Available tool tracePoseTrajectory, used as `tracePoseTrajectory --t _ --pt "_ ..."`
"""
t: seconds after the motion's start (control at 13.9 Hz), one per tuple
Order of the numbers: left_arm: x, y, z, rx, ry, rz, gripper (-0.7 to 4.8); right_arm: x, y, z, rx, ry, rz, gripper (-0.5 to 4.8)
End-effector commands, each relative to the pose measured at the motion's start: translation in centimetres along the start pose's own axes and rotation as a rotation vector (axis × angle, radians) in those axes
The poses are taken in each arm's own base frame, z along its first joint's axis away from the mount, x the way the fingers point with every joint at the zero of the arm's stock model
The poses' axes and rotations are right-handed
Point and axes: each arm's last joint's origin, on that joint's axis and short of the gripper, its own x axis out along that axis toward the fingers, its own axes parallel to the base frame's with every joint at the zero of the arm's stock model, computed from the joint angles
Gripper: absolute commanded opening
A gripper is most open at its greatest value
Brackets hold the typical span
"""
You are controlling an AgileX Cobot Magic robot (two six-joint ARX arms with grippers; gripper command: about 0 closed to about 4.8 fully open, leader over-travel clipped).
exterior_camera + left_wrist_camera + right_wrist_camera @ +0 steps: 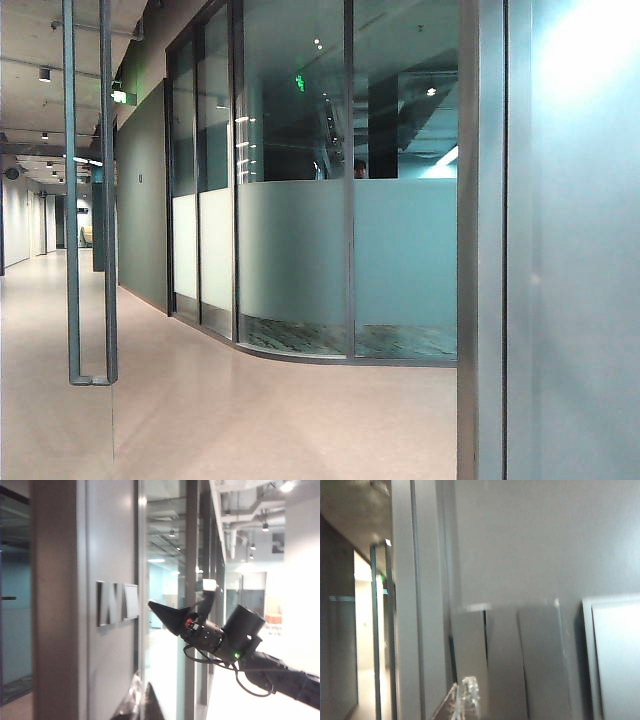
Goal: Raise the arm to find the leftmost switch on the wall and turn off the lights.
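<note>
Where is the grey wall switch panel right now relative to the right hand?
In the left wrist view, the grey wall switch panel sits on the grey wall beside the glass partition, with the right hand pointing at its near edge, close but apparently not yet touching.

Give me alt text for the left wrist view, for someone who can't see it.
The right gripper, black with its tip tapering to a point, reaches toward a switch panel on a grey wall, stopping just short of its near edge. Behind the arm runs a bright corridor with glass partitions and ceiling lights.
</note>
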Motion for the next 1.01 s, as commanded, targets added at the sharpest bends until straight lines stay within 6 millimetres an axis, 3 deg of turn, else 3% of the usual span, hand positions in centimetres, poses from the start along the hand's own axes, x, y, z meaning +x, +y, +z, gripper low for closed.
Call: tracePoseTrajectory --t 0.07,0.5,1.01 --pt "0.0 -0.2 0.3 0.010 -0.012 -0.004 -0.05 0.9 0.0 0.7 0.031 -0.046 0.021 -0.01" --pt "0.0 -0.2 0.3 0.011 -0.012 -0.005 -0.05 4.8 0.9 1.0 0.045 -0.080 0.101 -0.01" --pt "0.0 -0.3 0.3 0.012 -0.012 -0.007 -0.05 7.4 0.0 -0.7 0.016 -0.059 0.094 -0.01"
